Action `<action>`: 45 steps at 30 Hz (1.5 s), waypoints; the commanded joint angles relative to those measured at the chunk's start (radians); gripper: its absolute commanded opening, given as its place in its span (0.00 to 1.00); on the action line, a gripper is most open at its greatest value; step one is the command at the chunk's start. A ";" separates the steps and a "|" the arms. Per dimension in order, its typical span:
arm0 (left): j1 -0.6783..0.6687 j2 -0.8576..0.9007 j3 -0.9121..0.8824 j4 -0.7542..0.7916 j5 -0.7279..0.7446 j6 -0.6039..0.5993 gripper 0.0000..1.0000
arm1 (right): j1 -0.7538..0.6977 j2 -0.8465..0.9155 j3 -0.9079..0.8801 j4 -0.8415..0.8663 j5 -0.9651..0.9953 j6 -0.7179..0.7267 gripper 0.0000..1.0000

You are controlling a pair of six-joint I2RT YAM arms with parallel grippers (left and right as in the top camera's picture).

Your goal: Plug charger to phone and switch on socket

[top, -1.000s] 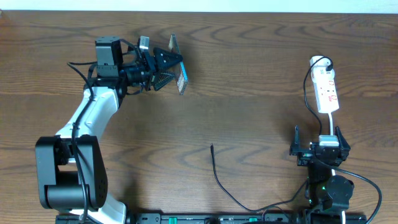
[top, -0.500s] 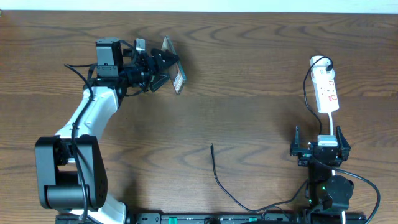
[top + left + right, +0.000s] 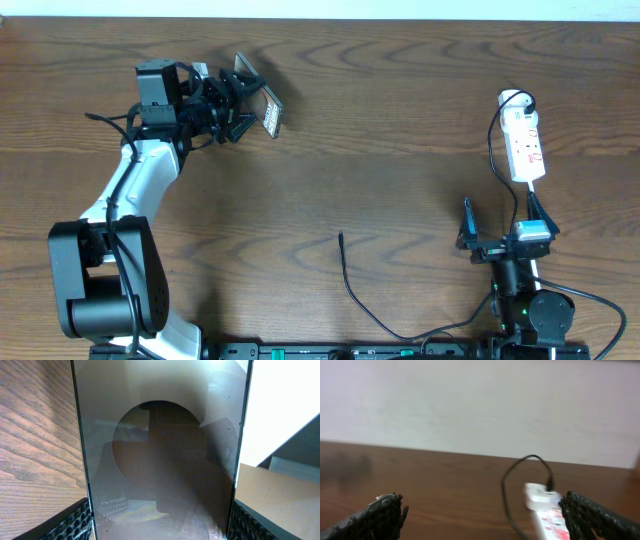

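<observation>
Overhead: your left gripper (image 3: 243,103) clamps the phone (image 3: 264,104), tilted on edge, at the far left of the table (image 3: 400,120). The charger (image 3: 346,275) tip lies loose mid-table, well apart from both grippers. Your right gripper (image 3: 503,232) is spread wide and empty, near the socket (image 3: 526,146).
Left wrist: the phone screen fills the gap between your fingers (image 3: 82,520).
Right wrist: blurred. The socket is ahead, nearer the right-side finger (image 3: 592,515), not touching.
</observation>
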 commanded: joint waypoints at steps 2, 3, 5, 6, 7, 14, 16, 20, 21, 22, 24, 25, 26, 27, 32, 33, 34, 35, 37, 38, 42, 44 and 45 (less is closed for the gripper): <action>0.003 -0.022 -0.002 0.009 -0.040 -0.065 0.07 | 0.005 0.037 0.056 0.006 -0.080 0.154 0.99; 0.003 -0.022 -0.002 0.009 -0.047 -0.076 0.07 | 0.005 0.060 0.076 0.005 -0.093 0.158 0.99; 0.003 -0.022 -0.002 0.009 -0.061 -0.088 0.07 | 0.005 0.132 0.130 0.002 -0.131 0.161 0.99; 0.003 -0.022 -0.002 0.009 -0.068 -0.089 0.07 | 0.005 0.180 0.162 -0.003 -0.153 0.161 0.99; 0.003 -0.022 -0.002 0.009 -0.072 -0.089 0.07 | 0.005 0.237 0.201 -0.013 -0.176 0.162 0.99; 0.003 -0.022 -0.002 0.010 -0.100 -0.134 0.07 | 0.005 0.727 0.508 -0.036 -0.490 0.249 0.99; 0.003 -0.022 -0.002 0.011 -0.122 -0.150 0.07 | 0.008 0.864 0.589 -0.034 -0.613 0.282 0.99; 0.001 -0.022 -0.002 0.026 -0.152 -0.191 0.07 | 0.050 1.106 0.729 -0.026 -0.793 0.299 0.99; 0.001 -0.022 -0.002 0.033 -0.161 -0.205 0.07 | 0.071 1.163 0.761 -0.022 -0.820 0.299 0.99; 0.000 -0.022 -0.002 0.042 -0.170 -0.217 0.08 | 0.094 1.215 0.791 -0.016 -0.835 0.299 0.99; -0.006 -0.022 -0.002 0.059 -0.177 -0.238 0.07 | 0.144 1.304 0.839 0.009 -0.844 0.299 0.99; -0.009 -0.022 -0.002 0.071 -0.177 -0.248 0.07 | 0.171 1.345 0.858 0.033 -0.845 0.299 0.99; -0.012 -0.022 -0.002 0.075 -0.178 -0.260 0.07 | 0.192 1.376 0.871 0.058 -0.846 0.299 0.99; -0.017 -0.022 -0.002 0.077 -0.177 -0.270 0.07 | 0.217 1.409 0.881 0.098 -0.858 0.298 0.99; -0.048 -0.022 -0.002 0.076 -0.177 -0.270 0.07 | 0.307 1.519 0.883 0.284 -0.857 0.298 0.99; -0.058 -0.022 -0.002 0.077 -0.177 -0.270 0.07 | 0.320 1.534 0.883 0.287 -0.841 0.298 0.99; -0.067 -0.022 -0.002 0.077 -0.178 -0.271 0.07 | 0.334 1.548 0.883 0.286 -0.814 0.300 0.99; -0.078 -0.022 -0.002 0.077 -0.182 -0.270 0.07 | 0.348 1.560 0.883 0.287 -0.809 0.299 0.99; -0.098 -0.022 -0.002 0.077 -0.189 -0.271 0.07 | 0.372 1.581 0.883 0.288 -0.801 0.299 0.99; -0.110 -0.022 -0.002 0.077 -0.196 -0.271 0.07 | 0.385 1.590 0.883 0.291 -0.802 0.299 0.99; -0.149 -0.022 -0.002 0.077 -0.217 -0.271 0.07 | 0.406 1.593 0.883 0.291 -0.778 0.299 0.98; -0.169 -0.022 -0.002 0.077 -0.226 -0.271 0.07 | 0.411 1.593 0.883 0.298 -0.737 0.320 0.92; -0.177 -0.022 -0.002 0.077 -0.228 -0.271 0.07 | 0.412 1.593 0.883 0.298 -0.704 0.342 0.92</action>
